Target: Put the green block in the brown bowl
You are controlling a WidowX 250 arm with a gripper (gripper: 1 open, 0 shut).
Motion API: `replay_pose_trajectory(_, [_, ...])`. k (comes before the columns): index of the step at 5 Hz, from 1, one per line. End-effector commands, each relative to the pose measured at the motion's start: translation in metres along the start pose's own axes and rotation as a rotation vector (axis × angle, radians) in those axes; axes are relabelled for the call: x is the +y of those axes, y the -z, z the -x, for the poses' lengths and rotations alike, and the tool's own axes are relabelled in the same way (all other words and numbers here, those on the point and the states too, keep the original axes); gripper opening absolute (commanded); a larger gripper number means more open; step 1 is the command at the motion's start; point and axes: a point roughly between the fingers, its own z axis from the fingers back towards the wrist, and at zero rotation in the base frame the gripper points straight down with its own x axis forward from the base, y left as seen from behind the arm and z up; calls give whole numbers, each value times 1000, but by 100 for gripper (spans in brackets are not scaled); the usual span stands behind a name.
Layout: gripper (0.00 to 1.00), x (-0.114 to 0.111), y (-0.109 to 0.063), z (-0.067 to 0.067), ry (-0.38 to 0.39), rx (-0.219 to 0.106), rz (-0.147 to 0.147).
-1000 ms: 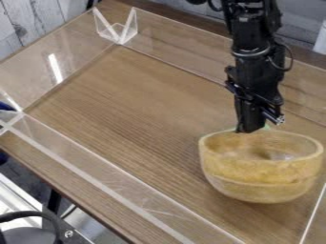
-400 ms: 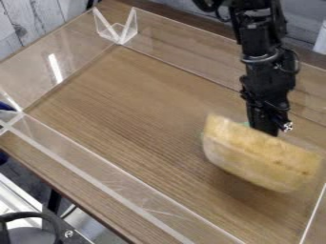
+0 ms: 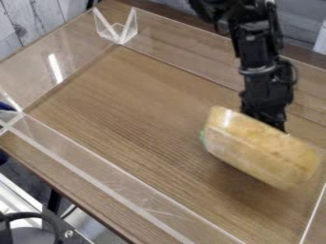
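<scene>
One brown bowl, round, light wood, is sitting toward the right side of the wooden table, tipping steeply so that its outer side is facing the camera and its inside is staying out of sight. One robot arm, black, blurred, is reaching down from the top edge of the view to the far side of the bowl. One gripper, dark, is standing right at the bowl's upper rim, its fingers pressing together; their ends are hiding behind the bowl, and whether they are pinching the rim cannot be told. One green block, only a small sliver of green, is showing at the bowl's left edge; whether it is lying under or behind the bowl cannot be told. One angular pale frame is standing at the table's far left edge. One clear strip is running diagonally along the near left part of the tabletop. One black rounded device, with a cable curving over it, is occupying the lower left corner, beyond the table's edge.
</scene>
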Motion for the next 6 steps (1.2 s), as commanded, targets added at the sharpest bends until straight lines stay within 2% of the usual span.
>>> replay_pose_trajectory(1, [0,-9,2,-3,77,32,2])
replay_pose_trajectory(2, [0,-8,11,1,96,89,10])
replay_pose_trajectory(5, [0,-24,28,-1,40,101,54])
replay_pose_trajectory(6, [0,-30,29,7,34,104,38])
